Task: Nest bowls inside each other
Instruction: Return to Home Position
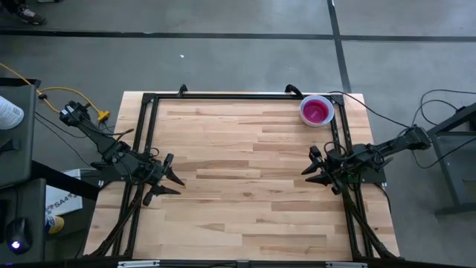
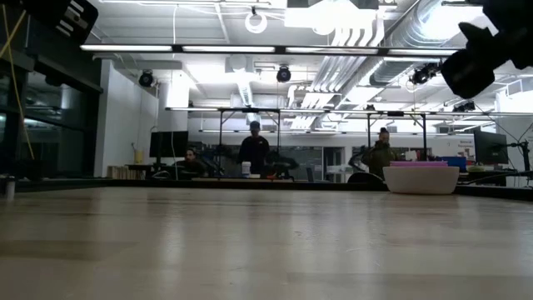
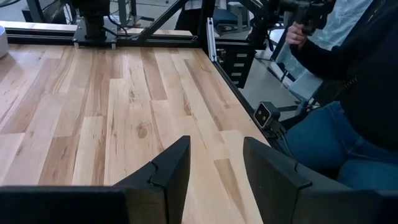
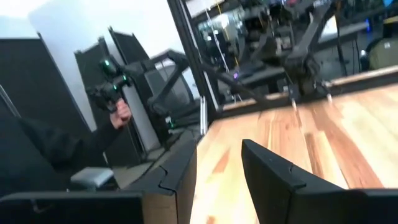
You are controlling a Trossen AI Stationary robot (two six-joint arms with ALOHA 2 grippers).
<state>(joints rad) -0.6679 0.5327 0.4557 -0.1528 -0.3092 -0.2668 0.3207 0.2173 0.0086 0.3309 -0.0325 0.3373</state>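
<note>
The bowls (image 1: 316,112) stand as one nest on the wooden table near its far right corner. A white bowl is outermost and a purple one shows inside it. In the low view the nest (image 2: 420,178) rests on its base, with a purple rim above the white wall. Any bowls between them are hidden. My left gripper (image 1: 172,181) hangs open at the table's left edge, far from the nest, and nothing is between its fingers (image 3: 217,168). My right gripper (image 1: 311,165) is open at the right edge, on the near side of the nest, and nothing is between its fingers (image 4: 217,174).
A black frame rail (image 1: 223,95) runs around the table's far, left and right sides. Bare wood (image 1: 245,171) lies between the two grippers. A seated person (image 3: 348,93) holding a controller is beside the table. Other people (image 2: 254,150) stand in the room beyond.
</note>
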